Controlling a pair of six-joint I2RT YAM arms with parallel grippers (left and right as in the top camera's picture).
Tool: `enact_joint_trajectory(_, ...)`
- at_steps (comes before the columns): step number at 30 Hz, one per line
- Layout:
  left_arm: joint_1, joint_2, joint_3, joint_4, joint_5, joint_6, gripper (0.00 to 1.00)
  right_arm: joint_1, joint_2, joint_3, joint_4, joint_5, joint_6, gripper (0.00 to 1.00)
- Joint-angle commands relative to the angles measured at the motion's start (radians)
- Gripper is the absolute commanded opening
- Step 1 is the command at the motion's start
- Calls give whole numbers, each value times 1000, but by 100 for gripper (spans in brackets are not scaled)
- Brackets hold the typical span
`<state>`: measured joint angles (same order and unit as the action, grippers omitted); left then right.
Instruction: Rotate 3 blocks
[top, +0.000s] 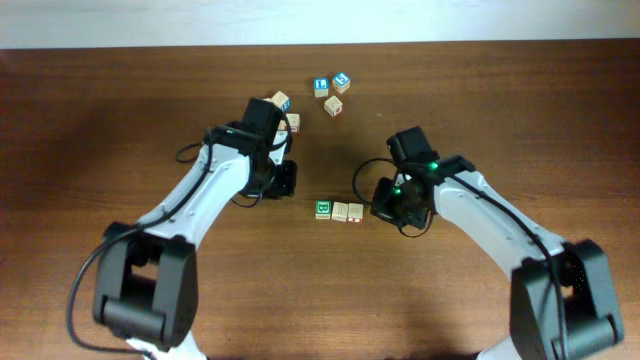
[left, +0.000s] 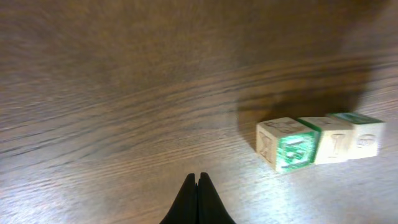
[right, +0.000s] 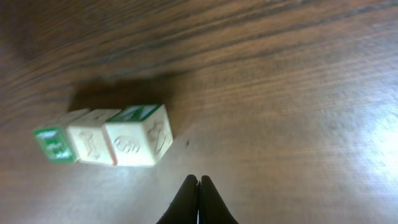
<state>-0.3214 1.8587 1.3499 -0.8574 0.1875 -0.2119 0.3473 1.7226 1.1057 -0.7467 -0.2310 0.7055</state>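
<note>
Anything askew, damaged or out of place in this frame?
Nothing stands out. The three blocks sit flat in a straight row, with a small gap beside the green one; spare cubes lie loose farther back; left hand and right hand are shut, empty.

You see the table (top: 100, 120) straight down from high overhead. Your wrist views sit low and close, both sharing the blocks (top: 339, 211): at 3 o'clock in the left (left: 320, 142), 9 o'clock in the right (right: 102, 142).

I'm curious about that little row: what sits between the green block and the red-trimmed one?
A plain beige block, touching the red-trimmed block, with a small gap to the green block. The overhead view shows it best.
</note>
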Motion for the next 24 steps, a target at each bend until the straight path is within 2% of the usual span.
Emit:
enact_joint_trajectory(1,-1,50,-18,8,37,32,0,-1,51,-12,47,-13,8,4)
enact_joint_trajectory(14,-1,51,-18,11,38,30,0,0,145,-12,159,-106,6,4)
enact_joint_trajectory(24,-1,51,-18,11,38,26,0,27,149,-12,228,-140,6,4)
